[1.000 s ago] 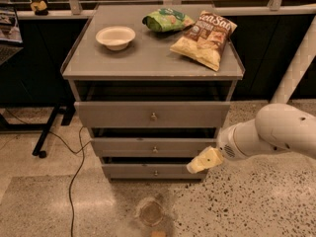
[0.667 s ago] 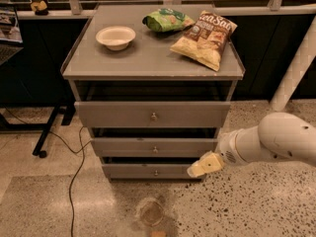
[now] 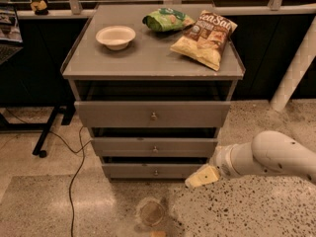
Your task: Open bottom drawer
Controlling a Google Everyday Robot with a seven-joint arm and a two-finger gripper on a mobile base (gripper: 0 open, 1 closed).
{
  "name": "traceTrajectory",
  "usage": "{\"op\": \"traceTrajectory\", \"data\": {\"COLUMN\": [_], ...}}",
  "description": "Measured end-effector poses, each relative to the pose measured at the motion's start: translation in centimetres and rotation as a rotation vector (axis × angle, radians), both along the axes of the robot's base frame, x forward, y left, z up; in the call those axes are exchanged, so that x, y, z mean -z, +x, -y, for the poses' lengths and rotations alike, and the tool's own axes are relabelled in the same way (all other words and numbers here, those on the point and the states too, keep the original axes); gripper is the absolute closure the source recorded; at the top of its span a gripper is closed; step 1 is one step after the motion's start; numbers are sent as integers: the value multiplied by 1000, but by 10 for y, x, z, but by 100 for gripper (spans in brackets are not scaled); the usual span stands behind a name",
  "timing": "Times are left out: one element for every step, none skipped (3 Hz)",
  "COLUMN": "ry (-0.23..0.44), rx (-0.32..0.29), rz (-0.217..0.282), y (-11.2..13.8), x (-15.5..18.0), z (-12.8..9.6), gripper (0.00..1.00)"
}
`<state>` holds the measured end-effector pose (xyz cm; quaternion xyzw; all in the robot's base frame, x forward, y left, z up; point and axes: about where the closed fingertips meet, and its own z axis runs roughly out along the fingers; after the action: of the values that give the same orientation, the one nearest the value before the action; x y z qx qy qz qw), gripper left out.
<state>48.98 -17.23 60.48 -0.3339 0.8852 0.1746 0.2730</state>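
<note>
The bottom drawer (image 3: 128,171) is the lowest, slimmest front of the grey cabinet (image 3: 153,58), with a dark gap above it and a small round knob (image 3: 156,172) at its centre; what it holds is hidden. The gripper (image 3: 201,177) hangs low just beside the front's right end, at 3 o'clock from the knob; whether it is apart or together I cannot tell. On the cabinet top, a white bowl (image 3: 115,36) at 10 o'clock shows only its pale inside, a green bag (image 3: 167,19) lies at 12 and a chip bag (image 3: 205,36) at 2
</note>
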Motion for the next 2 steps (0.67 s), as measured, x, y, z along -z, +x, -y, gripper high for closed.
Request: {"op": "traceTrajectory", "data": {"ry": [3, 0], "rx": [-4, 17], "rz": [-45, -117], "y": [-1, 4], "x": [33, 74], "z": [-3, -4], "gripper": [0, 0]}}
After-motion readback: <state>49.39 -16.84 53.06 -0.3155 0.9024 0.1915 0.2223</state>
